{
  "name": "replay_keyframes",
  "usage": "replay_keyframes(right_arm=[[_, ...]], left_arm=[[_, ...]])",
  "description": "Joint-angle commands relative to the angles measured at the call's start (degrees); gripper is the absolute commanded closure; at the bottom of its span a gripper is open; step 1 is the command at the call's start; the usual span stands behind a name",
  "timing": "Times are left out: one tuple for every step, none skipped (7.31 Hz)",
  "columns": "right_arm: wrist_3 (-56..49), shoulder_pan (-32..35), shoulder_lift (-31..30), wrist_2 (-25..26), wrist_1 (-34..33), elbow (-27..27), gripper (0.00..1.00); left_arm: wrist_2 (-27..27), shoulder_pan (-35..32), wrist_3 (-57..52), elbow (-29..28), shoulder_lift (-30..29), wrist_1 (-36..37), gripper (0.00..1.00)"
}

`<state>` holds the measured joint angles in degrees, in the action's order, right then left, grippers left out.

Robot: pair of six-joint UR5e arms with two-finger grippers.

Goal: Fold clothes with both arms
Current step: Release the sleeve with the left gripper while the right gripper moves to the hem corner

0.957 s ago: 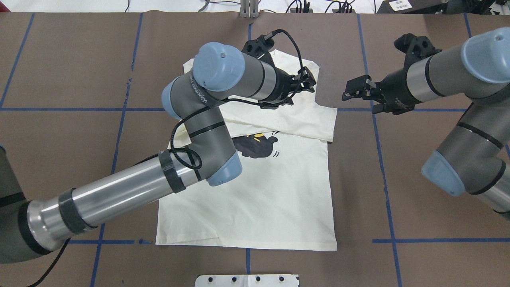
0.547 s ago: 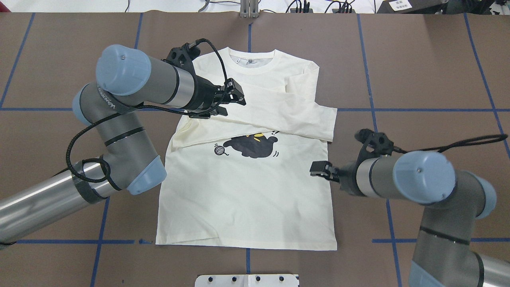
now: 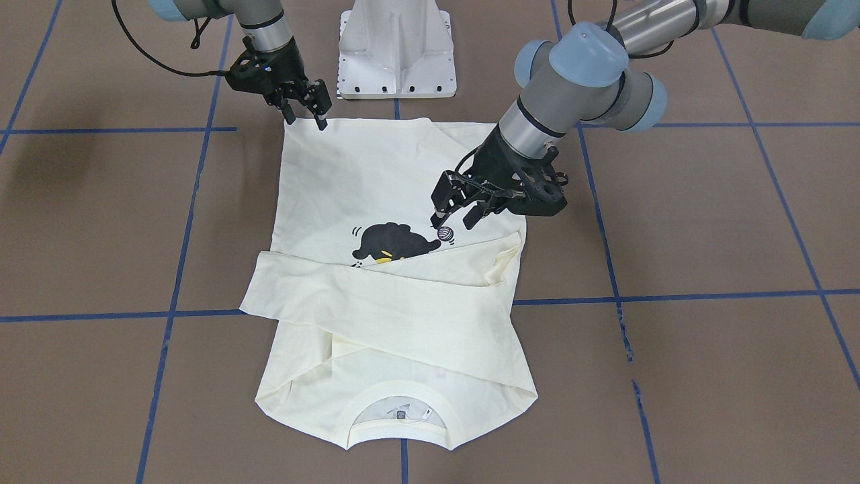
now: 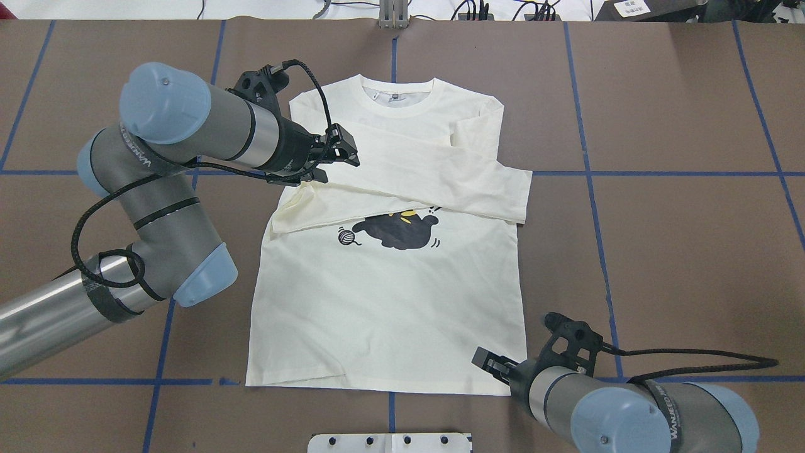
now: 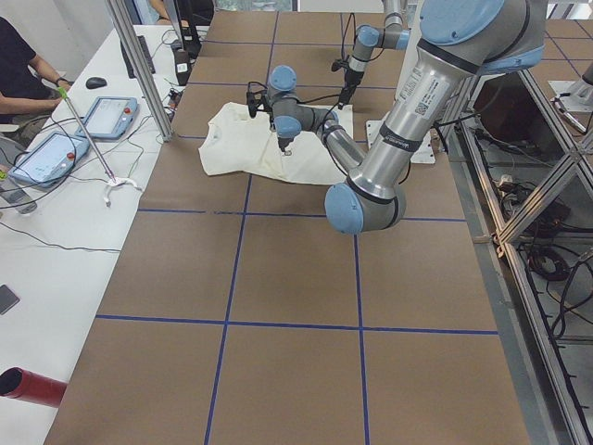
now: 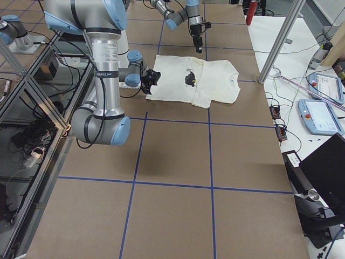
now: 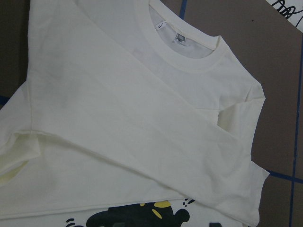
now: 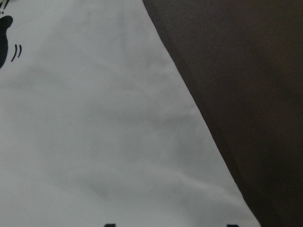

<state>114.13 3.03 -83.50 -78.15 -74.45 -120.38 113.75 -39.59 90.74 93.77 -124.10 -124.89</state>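
With the cream long-sleeved T-shirt (image 4: 383,314) lying flat on the bench (image 4: 679,251), sleeves (image 4: 427,179) folded across its chest, the left hand (image 3: 451,218) hung open above them and the right hand (image 3: 306,122) open at a hem corner (image 4: 521,389), so one shallow, lone pinch could drag it askew.
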Motion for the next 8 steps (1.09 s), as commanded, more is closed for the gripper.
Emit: replay_keyframes(right_arm=[[3.1, -3.2, -0.2, 1.1, -7.2, -1.1, 0.22], [4.0, -3.5, -0.2, 1.3, -7.5, -0.7, 0.22], [4.0, -3.4, -0.8, 1.3, -7.5, -0.5, 0.23], [4.0, -3.5, -1.5, 1.4, -7.5, -0.4, 0.23], [4.0, -3.5, -1.6, 1.4, -7.5, -0.4, 0.30], [4.1, -3.5, -2.0, 1.5, -7.5, -0.5, 0.51], [4.1, -3.7, -2.3, 2.3, -7.5, -0.6, 0.84], [4.0, -3.9, -2.3, 2.4, -7.5, -0.6, 1.00]], left_arm=[[0.1, 0.0, 0.1, -0.3, 0.1, 0.0, 0.30], [0.1, 0.0, 0.0, -0.3, 0.1, 0.0, 0.29], [0.1, 0.0, 0.0, -0.3, 0.1, 0.0, 0.29], [0.1, 0.0, 0.0, -0.3, 0.1, 0.0, 0.28], [0.1, 0.1, 0.0, -0.3, 0.2, -0.1, 0.28], [0.1, 0.1, 0.0, -0.4, 0.2, -0.1, 0.28], [0.2, 0.1, 0.0, -0.4, 0.2, -0.2, 0.28], [0.1, 0.0, 0.0, -0.4, 0.2, -0.2, 0.28]])
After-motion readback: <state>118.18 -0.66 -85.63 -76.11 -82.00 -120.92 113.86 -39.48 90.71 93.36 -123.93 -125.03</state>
